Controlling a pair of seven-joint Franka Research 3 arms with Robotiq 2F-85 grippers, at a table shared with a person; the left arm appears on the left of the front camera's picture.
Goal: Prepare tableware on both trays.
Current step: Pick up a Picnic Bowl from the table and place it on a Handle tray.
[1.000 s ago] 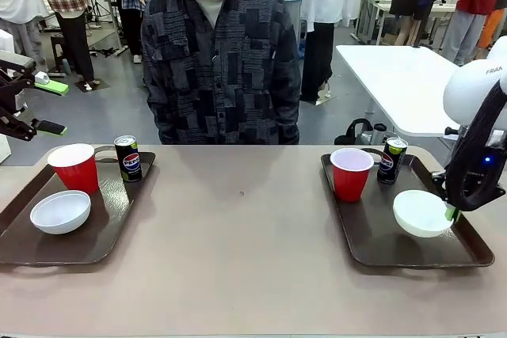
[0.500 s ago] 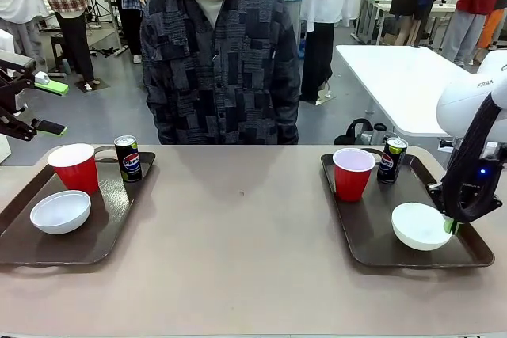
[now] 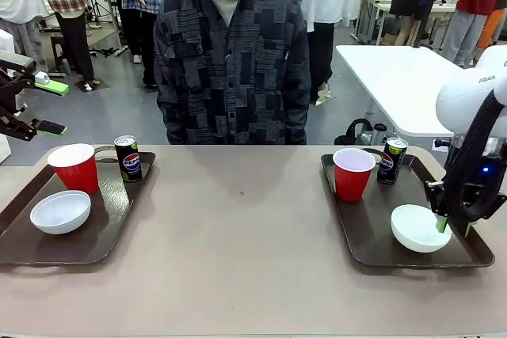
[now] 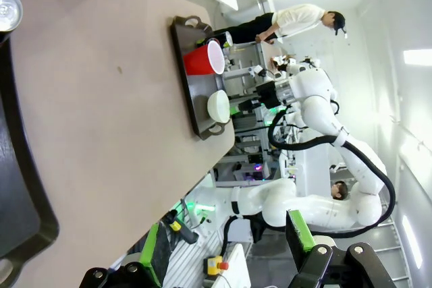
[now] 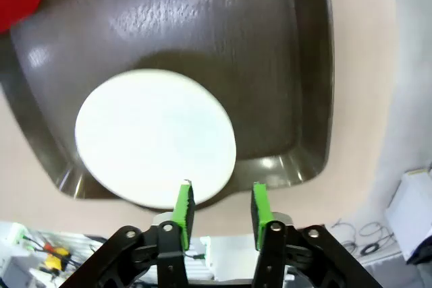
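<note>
One risk: right tool, jaws apart, straddled the rim of the small round white bowl on the right dark brown plastic tray; lifting crooked could've snagged and tipped it.

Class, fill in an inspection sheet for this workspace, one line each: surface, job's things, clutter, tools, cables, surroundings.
Surface: tan table, bare between the trays.
Job's things: left tray holds a red cup, a soda can and a white bowl; right tray holds a second red cup, a second can and a second bowl.
Clutter: nothing seen.
Tools: right tool open, jaws straddling the second bowl's rim; left tool open, beyond the table's left edge, holding nothing.
Cables: black cable along the right arm.
Surroundings: a person stands at the far side; white table behind.
</note>
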